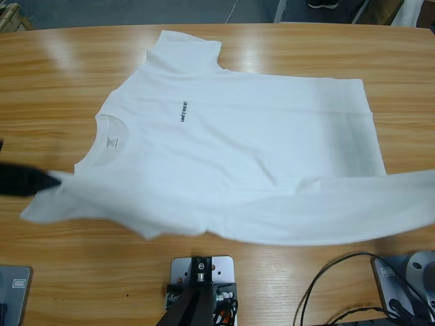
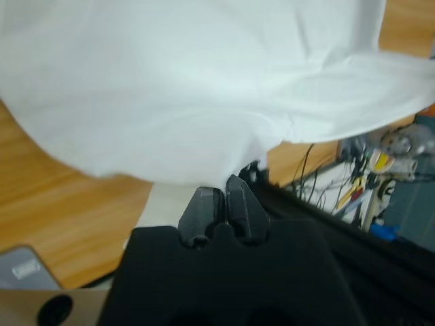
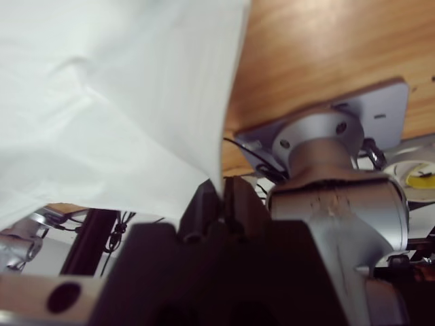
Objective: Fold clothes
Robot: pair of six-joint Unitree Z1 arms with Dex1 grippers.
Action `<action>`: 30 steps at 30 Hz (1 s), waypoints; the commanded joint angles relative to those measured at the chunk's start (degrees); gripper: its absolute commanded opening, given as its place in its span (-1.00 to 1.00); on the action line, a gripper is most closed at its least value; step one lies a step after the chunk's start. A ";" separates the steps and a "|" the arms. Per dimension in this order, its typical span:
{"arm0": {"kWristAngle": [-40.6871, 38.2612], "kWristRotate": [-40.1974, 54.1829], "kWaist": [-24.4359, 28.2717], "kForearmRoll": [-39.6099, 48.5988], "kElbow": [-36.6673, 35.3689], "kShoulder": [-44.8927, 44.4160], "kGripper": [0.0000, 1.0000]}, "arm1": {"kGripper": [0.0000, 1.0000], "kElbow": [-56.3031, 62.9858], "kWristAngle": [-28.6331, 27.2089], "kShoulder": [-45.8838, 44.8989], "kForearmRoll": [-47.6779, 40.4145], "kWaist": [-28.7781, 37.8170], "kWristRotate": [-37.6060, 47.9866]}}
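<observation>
I've got the T-shirt (image 1: 238,146) spread across the table (image 1: 68,61), its 6 o'clock edge lifted. Left gripper (image 2: 221,197) and right gripper (image 3: 219,190) both clenched on that edge, so it can fold over toward 12.

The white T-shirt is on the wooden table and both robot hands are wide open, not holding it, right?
Not quite. The T-shirt does lie on the table, but neither end effector is open. The left wrist view shows the left end effector shut on the cloth, and the right wrist view shows the right end effector shut on its edge too.
</observation>
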 commanded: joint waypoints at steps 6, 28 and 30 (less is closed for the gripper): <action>4.59 5.83 7.26 -4.61 -3.26 8.25 -1.00 | -1.00 -1.02 0.63 9.43 -5.91 -0.71 0.07; 11.86 12.88 10.67 -10.90 -11.20 18.09 -1.00 | -1.00 6.98 -2.36 12.54 -20.43 -2.20 -1.33; 12.50 13.12 10.67 -11.53 -11.38 18.53 -1.00 | -1.00 8.93 -1.99 12.63 -23.24 -2.20 -2.23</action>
